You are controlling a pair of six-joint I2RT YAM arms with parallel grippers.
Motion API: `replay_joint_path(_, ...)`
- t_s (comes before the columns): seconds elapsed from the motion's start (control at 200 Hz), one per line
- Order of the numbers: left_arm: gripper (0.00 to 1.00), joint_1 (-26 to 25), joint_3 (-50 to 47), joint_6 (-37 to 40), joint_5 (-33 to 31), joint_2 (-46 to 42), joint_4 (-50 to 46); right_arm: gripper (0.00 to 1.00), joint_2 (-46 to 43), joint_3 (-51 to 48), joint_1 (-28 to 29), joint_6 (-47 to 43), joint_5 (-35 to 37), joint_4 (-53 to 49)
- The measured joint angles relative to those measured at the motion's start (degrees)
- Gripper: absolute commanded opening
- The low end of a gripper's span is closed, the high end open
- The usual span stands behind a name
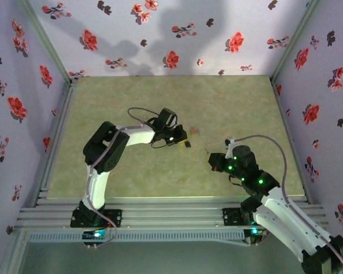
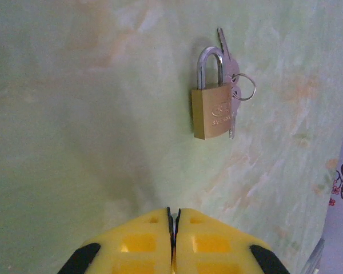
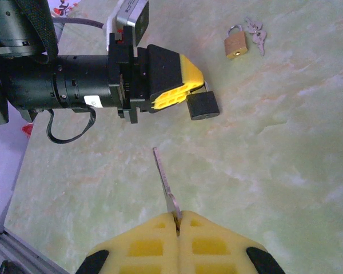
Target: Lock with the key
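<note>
My left gripper is shut on the silver shackle of a small black padlock, whose body hangs off the yellow fingertips just above the table. From the left wrist, that gripper shows its jaws pressed together and the black padlock is hidden. My right gripper is shut on the head of a silver key. Its blade points up toward the black padlock, a short gap away. From above, the left gripper and right gripper face each other mid-table.
A brass padlock with a closed shackle lies flat on the green marbled table, with a ring of keys beside it; it lies beyond the black one. Flowered walls enclose the table on three sides.
</note>
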Motion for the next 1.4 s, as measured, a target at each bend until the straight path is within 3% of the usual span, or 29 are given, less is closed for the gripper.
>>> replay_joint_path(0.185, 0.00, 0.0, 0.7, 0.3, -0.4, 0.4, -0.9, 0.00, 0.5, -0.3, 0.0, 0.1, -0.2, 1.0)
replay_joint_path(1.4, 0.31, -0.2, 2.8, 3.9, -2.8, 0.7, -6.6, 0.00, 2.5, -1.1, 0.0, 2.3, -1.1, 2.1)
